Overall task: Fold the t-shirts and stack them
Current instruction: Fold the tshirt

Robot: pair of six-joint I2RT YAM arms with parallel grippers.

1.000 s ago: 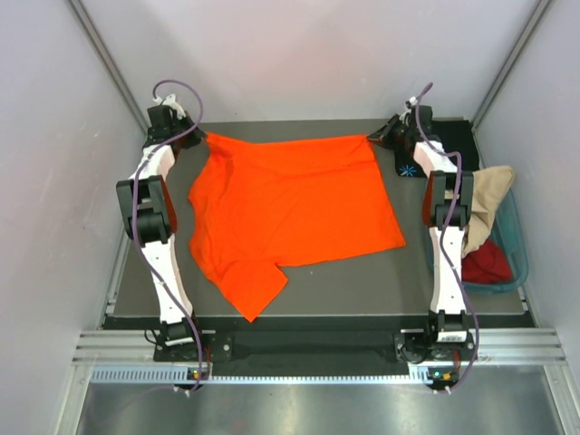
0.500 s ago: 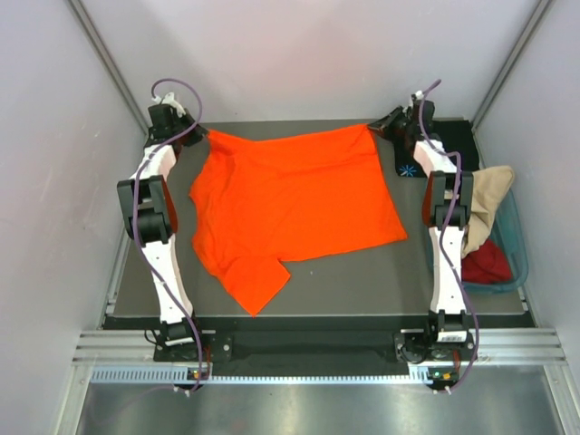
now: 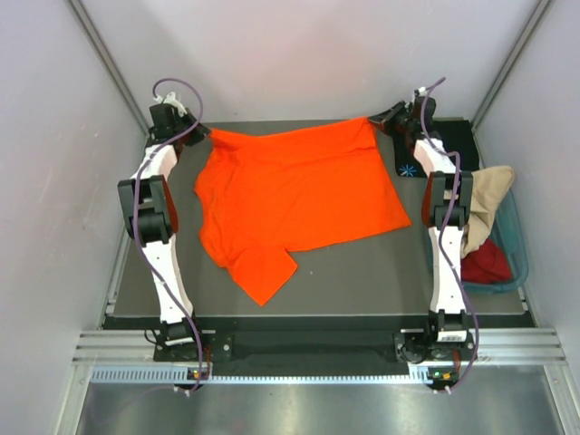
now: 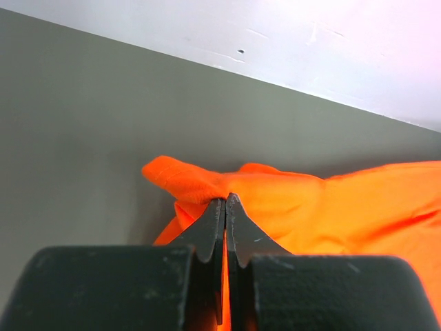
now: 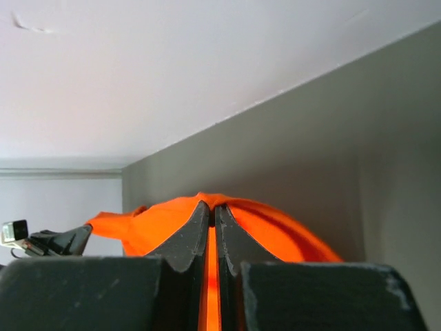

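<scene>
A bright orange t-shirt lies spread over the dark table, its far edge lifted between the two arms. My left gripper is shut on its far left corner; in the left wrist view the jaws pinch orange cloth. My right gripper is shut on the far right corner, with cloth bulging round the closed tips. A black t-shirt with a light-blue star mark lies at the far right. A beige t-shirt and a dark red one sit in the tub.
A teal plastic tub stands on the table, at its right edge. The table ends near a pale back wall, close behind both grippers. Side walls flank the table left and right.
Both grippers have drawn the orange shirt toward the far edge and slightly right; its near sleeve and hem slid away from the front. The right gripper rose a little.
</scene>
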